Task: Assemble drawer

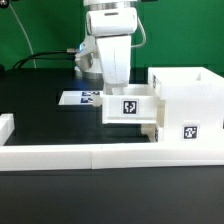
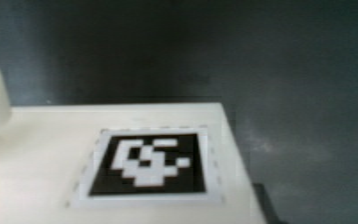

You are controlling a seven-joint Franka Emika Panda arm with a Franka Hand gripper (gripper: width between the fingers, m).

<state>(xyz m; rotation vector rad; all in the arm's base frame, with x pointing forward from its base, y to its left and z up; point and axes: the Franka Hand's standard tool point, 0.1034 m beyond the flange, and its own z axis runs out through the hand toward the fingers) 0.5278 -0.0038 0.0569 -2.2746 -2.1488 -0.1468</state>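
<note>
A small white tray [image 1: 130, 108] with a black-and-white tag on its front hangs above the table at the open side of the tall white box shell [image 1: 188, 95], its far end at the shell's opening. My gripper [image 1: 122, 92] comes down onto the tray from above and holds it; the fingertips are hidden behind the tray's wall. The shell carries its own tag [image 1: 189, 130] low on its front. The wrist view is filled only at the lower left by the tray's white face and tag [image 2: 149, 162]; no fingers show clearly there. A second tray is not clearly in view.
The long low white border wall [image 1: 90, 157] runs along the front, with a short piece [image 1: 5, 128] at the exterior view's left. The marker board [image 1: 80, 99] lies flat behind the tray. The table is black, with a green backdrop behind.
</note>
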